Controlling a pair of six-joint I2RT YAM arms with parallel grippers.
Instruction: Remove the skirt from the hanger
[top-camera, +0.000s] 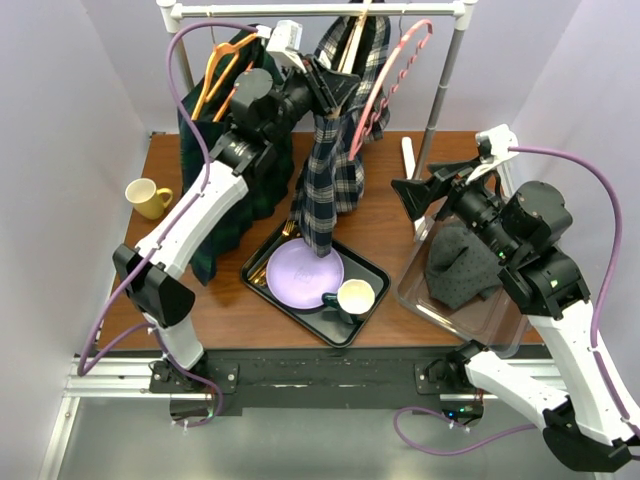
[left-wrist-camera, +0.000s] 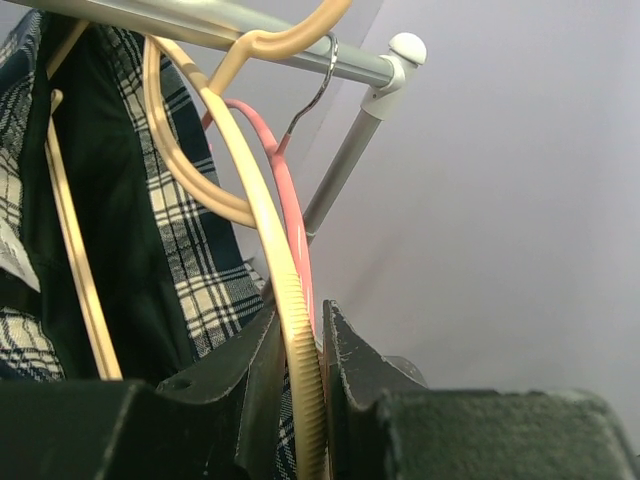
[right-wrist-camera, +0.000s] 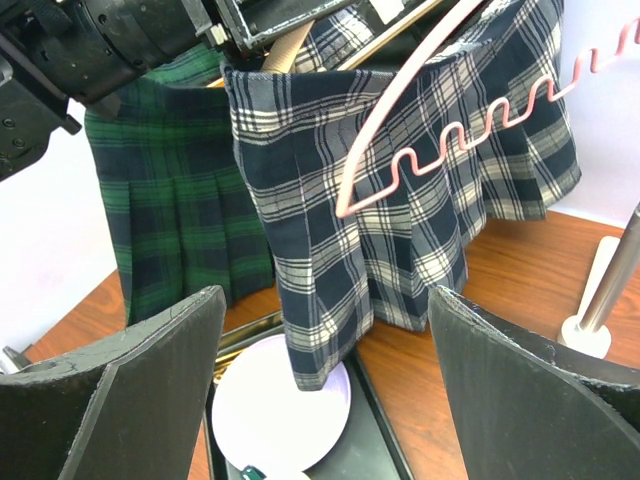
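Top external: one green skirt (top-camera: 268, 190), one checked skirt (top-camera: 330, 180).

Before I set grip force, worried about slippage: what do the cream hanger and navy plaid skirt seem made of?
The cream hanger looks like matte plastic, given its moulded ribbed edge; the navy plaid skirt looks like woven cloth, pleated, draping softly.

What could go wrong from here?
1. The left end effector grips the cream hanger with the pink hanger right alongside; pulling may snag both.
2. The hem of the plaid skirt hangs over the purple plate; tugging could drag it across.
3. The open right end effector holds nothing, so the skirt might drop.
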